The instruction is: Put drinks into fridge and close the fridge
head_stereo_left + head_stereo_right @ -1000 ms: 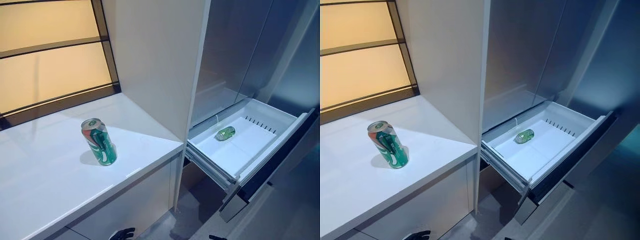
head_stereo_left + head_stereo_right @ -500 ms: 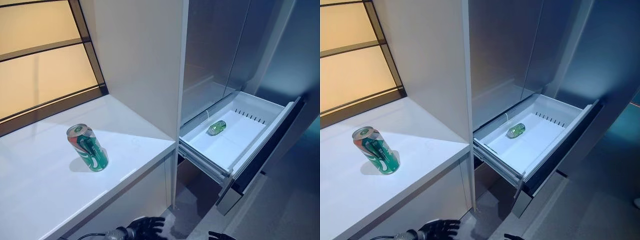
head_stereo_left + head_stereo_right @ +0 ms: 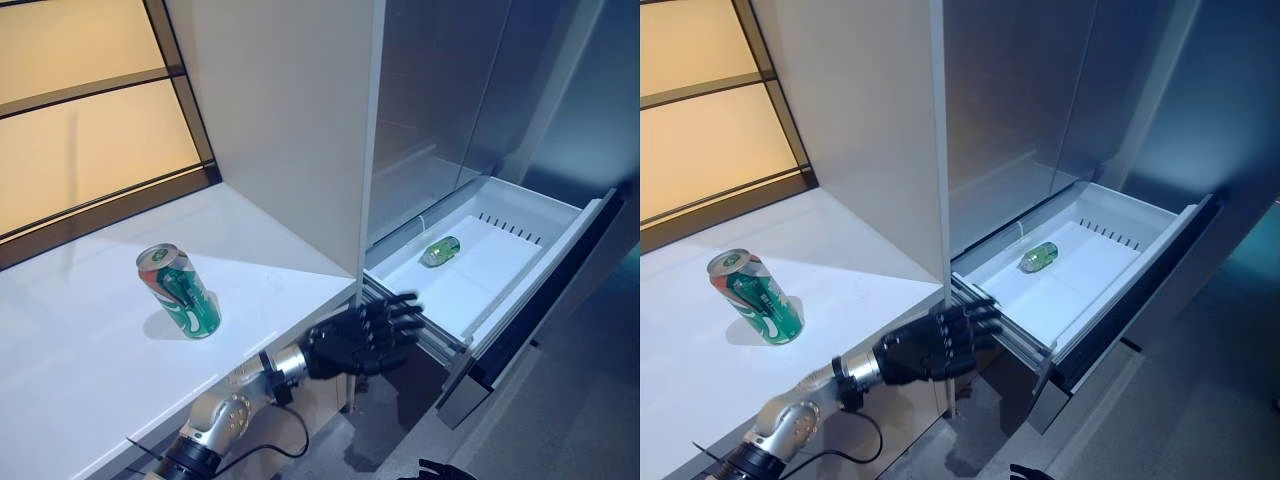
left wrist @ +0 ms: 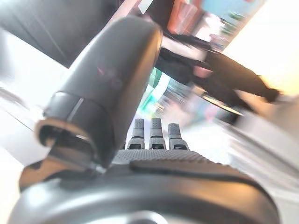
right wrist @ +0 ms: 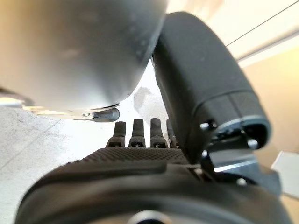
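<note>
A green can [image 3: 180, 292] stands upright on the white counter [image 3: 90, 370]. A second green drink [image 3: 440, 250] lies on its side in the open white fridge drawer [image 3: 535, 275], towards the back. My left hand [image 3: 360, 335] is raised in front of the counter's edge, beside the drawer's near left corner. It is open and empty, and its straight fingers [image 4: 152, 133] also show in the left wrist view. My right hand [image 5: 131, 158] hangs low with straight fingers and holds nothing; a bit of it shows at the bottom of the left eye view [image 3: 440, 470].
A tall white cabinet panel [image 3: 290, 120] stands between the counter and the steel fridge doors [image 3: 450, 90]. Amber panels in dark frames [image 3: 90, 130] back the counter. The drawer's dark front [image 3: 560, 290] juts out over the grey floor [image 3: 570, 420].
My left arm has risen from the bottom edge to the counter's front edge, with the hand spread near the drawer. The camera has shifted slightly. The cans have not moved.
</note>
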`<state>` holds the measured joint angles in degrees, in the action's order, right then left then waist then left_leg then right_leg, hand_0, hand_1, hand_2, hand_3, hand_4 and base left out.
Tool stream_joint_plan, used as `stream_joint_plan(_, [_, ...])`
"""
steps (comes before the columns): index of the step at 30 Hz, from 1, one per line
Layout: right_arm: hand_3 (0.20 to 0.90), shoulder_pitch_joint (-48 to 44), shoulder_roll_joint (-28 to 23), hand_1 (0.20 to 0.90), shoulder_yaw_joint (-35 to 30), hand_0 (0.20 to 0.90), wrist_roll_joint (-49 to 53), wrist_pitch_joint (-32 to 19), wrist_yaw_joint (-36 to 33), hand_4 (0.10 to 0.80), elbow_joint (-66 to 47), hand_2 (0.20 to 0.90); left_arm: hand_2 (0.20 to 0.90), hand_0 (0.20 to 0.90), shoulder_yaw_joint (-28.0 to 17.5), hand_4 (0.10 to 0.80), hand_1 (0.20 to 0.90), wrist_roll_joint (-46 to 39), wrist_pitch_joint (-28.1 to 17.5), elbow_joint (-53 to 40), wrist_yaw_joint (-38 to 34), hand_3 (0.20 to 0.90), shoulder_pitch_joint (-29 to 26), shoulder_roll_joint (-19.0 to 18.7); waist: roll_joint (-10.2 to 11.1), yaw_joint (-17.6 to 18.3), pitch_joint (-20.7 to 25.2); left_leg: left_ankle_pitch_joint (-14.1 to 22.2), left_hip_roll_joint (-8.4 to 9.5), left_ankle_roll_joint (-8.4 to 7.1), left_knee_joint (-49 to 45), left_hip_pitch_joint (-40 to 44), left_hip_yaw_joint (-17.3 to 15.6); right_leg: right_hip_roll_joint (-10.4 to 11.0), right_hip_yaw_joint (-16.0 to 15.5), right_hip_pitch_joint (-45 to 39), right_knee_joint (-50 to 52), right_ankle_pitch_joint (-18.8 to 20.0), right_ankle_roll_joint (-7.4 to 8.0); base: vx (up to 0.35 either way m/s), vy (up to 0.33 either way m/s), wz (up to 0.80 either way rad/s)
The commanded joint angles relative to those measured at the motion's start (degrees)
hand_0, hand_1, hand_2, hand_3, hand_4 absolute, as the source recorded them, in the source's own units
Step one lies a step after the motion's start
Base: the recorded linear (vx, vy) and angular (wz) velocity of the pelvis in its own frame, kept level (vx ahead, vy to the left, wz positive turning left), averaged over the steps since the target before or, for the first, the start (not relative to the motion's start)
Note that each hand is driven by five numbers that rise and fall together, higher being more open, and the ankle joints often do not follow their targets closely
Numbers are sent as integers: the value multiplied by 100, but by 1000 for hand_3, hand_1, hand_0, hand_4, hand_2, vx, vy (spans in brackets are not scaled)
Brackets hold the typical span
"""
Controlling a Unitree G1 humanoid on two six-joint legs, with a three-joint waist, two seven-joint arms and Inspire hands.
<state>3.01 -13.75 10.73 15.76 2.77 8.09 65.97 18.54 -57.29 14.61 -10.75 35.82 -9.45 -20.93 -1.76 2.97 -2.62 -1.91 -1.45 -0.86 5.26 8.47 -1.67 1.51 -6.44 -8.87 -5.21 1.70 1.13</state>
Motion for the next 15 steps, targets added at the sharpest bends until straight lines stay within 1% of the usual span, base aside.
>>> stream_joint_plan(1, [900, 60, 287, 900, 410, 900, 63, -196, -149, 800, 370, 900, 900, 900, -751, 800, 900, -1057, -1493, -948, -247, 900, -1498, 157, 74, -118, 9, 964, 463, 594, -26, 216, -176, -236, 144, -95, 21, -499, -67, 13, -43, 19])
stream_joint_plan(3, [900, 78, 315, 900, 486, 900, 33, -242, -143, 800, 407, 900, 900, 900, -908, 800, 900, -1222, -1833, -1146, -350, 900, -1733, 30, 87, -128, 37, 956, 462, 574, -26, 216, -138, -231, 90, -114, 21, -523, -78, 7, -38, 19])
stream_joint_plan(4, [900, 83, 328, 900, 527, 900, 19, -264, -146, 800, 437, 900, 900, 900, -970, 800, 900, -1116, -2082, -1246, -455, 900, -1832, -25, 88, -133, 54, 949, 462, 562, -26, 214, -116, -230, 66, -121, 21, -537, -86, 7, -38, 12])
stream_joint_plan(5, [900, 72, 354, 900, 588, 900, -25, -306, -151, 800, 510, 900, 900, 900, -1082, 800, 900, -1239, -2352, -1380, -743, 900, -2010, -193, 85, -155, 86, 933, 467, 544, -26, 206, -66, -232, 25, -132, 21, -564, -101, 6, -31, 9])
stream_joint_plan(8, [900, 63, 362, 900, 654, 900, -98, -330, -123, 800, 576, 900, 900, 900, -1284, 800, 900, -1145, -2742, -1462, -1042, 900, -2157, -317, 86, -194, 118, 916, 469, 520, -26, 201, -5, -232, -40, -157, 21, -607, -130, 5, -25, 17])
stream_joint_plan(9, [900, 36, 364, 900, 678, 900, -144, -353, -99, 800, 635, 900, 900, 900, -1377, 800, 900, -1045, -2955, -1486, -1253, 900, -2232, -411, 87, -224, 129, 899, 474, 506, -26, 196, 45, -232, -81, -172, 21, -624, -144, 1, -26, 17])
stream_joint_plan(12, [900, -16, 364, 900, 771, 900, -191, -339, -88, 800, 698, 900, 900, 900, -1568, 800, 900, -808, -3299, -1510, -1738, 900, -2359, -635, 88, -306, 156, 873, 481, 482, -26, 193, 154, -235, -170, -213, 21, -679, -180, 2, -26, 19])
stream_joint_plan(15, [900, -104, 367, 900, 831, 900, -241, -337, -70, 800, 804, 900, 900, 900, -1786, 800, 900, -383, -3475, -1493, -2254, 900, -2493, -855, 101, -401, 193, 833, 490, 445, -26, 178, 294, -242, -275, -258, 21, -733, -224, 6, -31, 28])
